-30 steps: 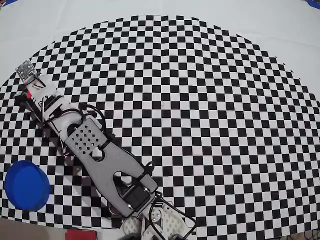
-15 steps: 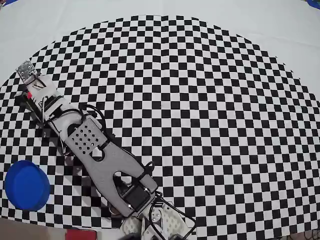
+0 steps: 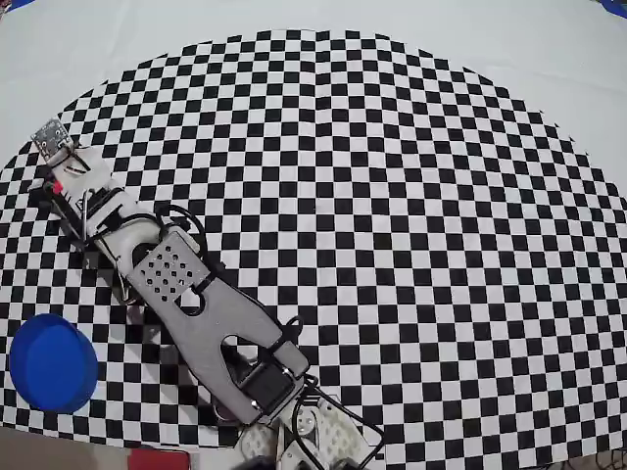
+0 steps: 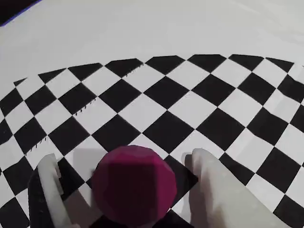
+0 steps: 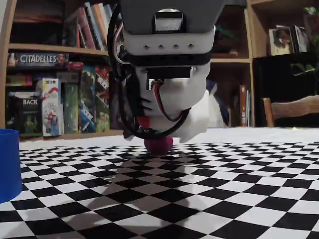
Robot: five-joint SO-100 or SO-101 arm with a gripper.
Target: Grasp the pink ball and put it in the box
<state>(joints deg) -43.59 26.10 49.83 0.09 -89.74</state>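
The pink ball (image 4: 134,186) rests on the checkered mat between my gripper's (image 4: 123,161) two white fingers. The jaws stand open, with a gap showing on each side of the ball. In the fixed view the ball (image 5: 158,145) sits on the mat right under the lowered gripper (image 5: 164,135). From overhead the arm stretches to the far left, where the gripper (image 3: 65,168) hides nearly all of the ball. The box (image 3: 51,362), a round blue tub, stands at the lower left of the mat, well apart from the gripper. It also shows at the left edge of the fixed view, the box (image 5: 9,164).
A small red block (image 3: 157,458) lies at the bottom edge beside the arm's base (image 3: 304,436). The checkered mat (image 3: 411,245) spreads wide to the right. Shelves with books and game boxes (image 5: 55,94) stand behind the table.
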